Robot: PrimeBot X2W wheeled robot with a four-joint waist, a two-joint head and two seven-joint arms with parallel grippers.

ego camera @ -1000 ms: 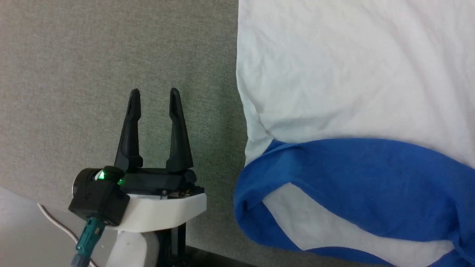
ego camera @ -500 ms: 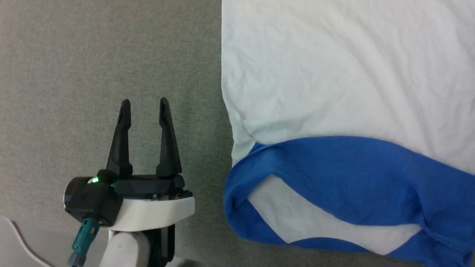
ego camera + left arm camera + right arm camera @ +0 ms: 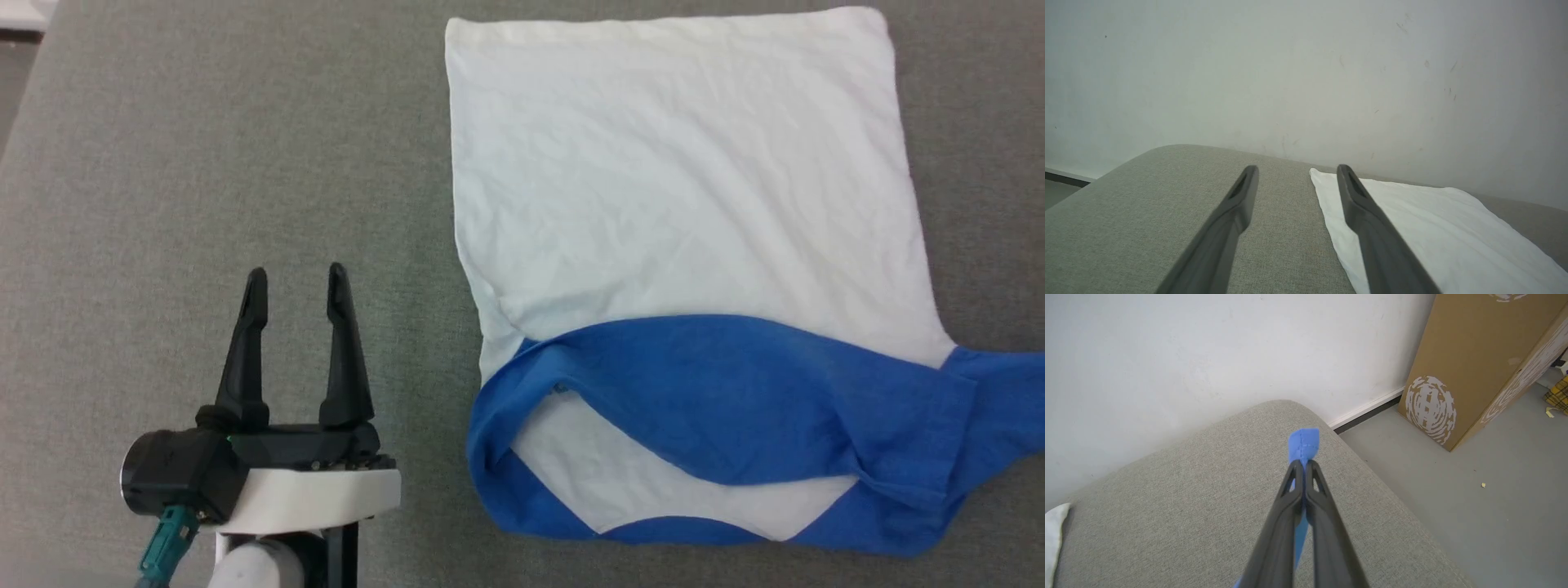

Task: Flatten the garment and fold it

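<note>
pinching the sleeve (image 3: 1303, 441) in the right tool (image 3: 1303, 463) at 4 o'clock, likely to draw the shirt (image 3: 686, 188) flat, with the left tool (image 3: 296, 276) spread at 8 o'clock.

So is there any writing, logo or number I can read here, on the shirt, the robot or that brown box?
No readable words or numbers anywhere.
Cardboard box: a round white swirl mark, a pattern, not letters; another at its top is cut off.
Garment: plain, but for a small dark mark too small to read.
Left gripper: no legible marking.
</note>
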